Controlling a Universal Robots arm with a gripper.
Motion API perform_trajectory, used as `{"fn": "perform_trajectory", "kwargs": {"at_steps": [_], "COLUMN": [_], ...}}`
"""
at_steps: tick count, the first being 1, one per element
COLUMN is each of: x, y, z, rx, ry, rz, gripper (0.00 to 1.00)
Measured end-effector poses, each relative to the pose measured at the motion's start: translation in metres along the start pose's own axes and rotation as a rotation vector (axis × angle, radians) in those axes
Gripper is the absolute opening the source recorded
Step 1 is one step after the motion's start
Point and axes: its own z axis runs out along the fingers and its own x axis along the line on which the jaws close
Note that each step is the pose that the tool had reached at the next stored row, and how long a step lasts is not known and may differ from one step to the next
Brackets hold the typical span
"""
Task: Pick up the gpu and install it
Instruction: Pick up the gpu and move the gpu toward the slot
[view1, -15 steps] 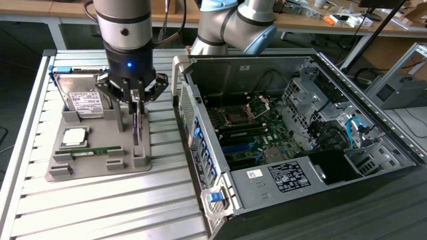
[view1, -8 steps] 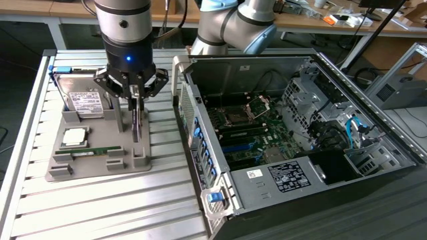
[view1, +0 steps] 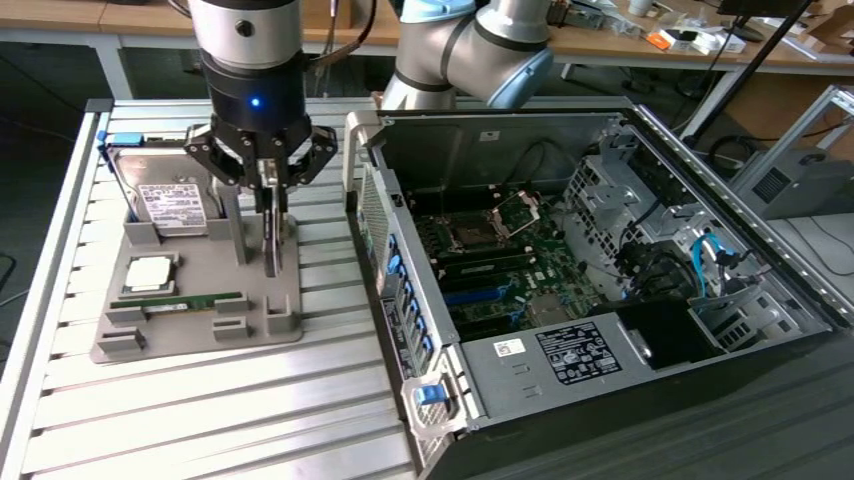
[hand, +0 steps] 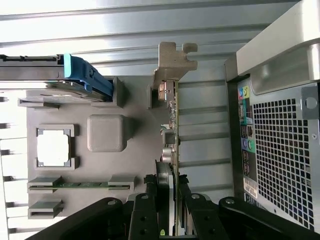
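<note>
The gpu is a thin dark card that stands on edge, upright, over the grey holder tray. My gripper comes down on it from above and is shut on the gpu's top edge. In the wrist view the gpu runs edge-on away from the camera, its pale metal bracket at the far end. Black fingers press it from both sides at my gripper. Whether its lower edge still touches the tray I cannot tell.
On the tray lie a silver hard drive with a blue clip, a CPU and a green RAM stick. The open computer case stands on the exterior view's right, its motherboard exposed. Everything sits on a slatted metal table.
</note>
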Motion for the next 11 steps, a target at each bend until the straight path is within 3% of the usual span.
{"fn": "perform_trajectory", "kwargs": {"at_steps": [11], "x": [0.0], "y": [0.0008], "z": [-0.0183], "rx": [0.0], "ry": [-0.0001], "rz": [0.0], "gripper": [0.27]}}
